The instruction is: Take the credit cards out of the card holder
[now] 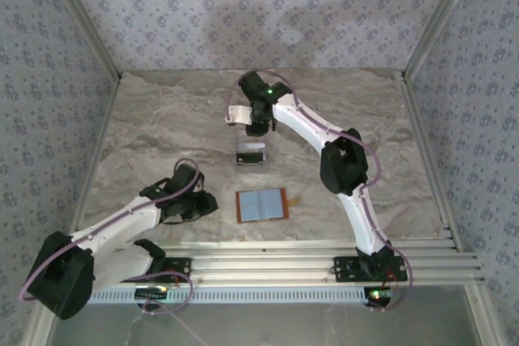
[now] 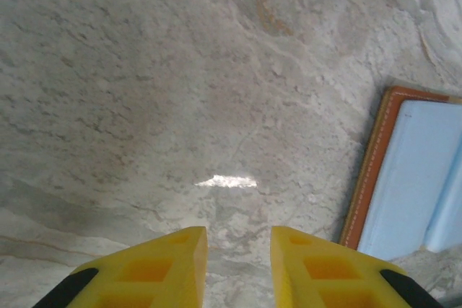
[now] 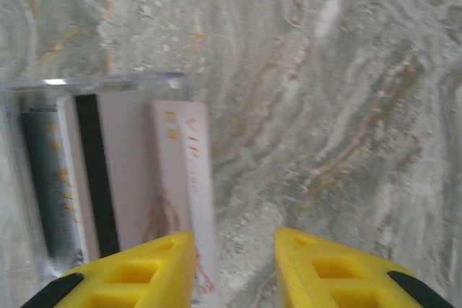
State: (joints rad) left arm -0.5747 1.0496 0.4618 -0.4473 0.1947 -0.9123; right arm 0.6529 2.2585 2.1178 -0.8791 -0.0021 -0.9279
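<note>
Broadly, a marbled table (image 1: 162, 119) is seen from above, with the left arm (image 1: 122, 224) folded low at the near left and the right arm (image 1: 357, 200) stretched to the far middle. The card holder (image 1: 261, 205) is laid open and flat near the middle of the near edge, grey-blue inside up, its long axis running left to right. No card can be made out in it, though its pockets are too small to be read with certainty.

Just beyond it a clear rack (image 1: 250, 153) is stood, and the credit cards (image 3: 123, 171) are held upright in its slots: a dark one, a whitish one with a black stripe, and a pinkish one.

The left gripper (image 2: 238, 265) is the nearer: the card holder lies just to its right, apart from the fingers, with bare marble between. Its jaws are parted a little and nothing is held. The right gripper (image 3: 234, 265) is hung over the rack's far end, jaws parted and empty, the pinkish card just beside one finger. The rack is judged the only obstacle to a reach from the far side.
</note>
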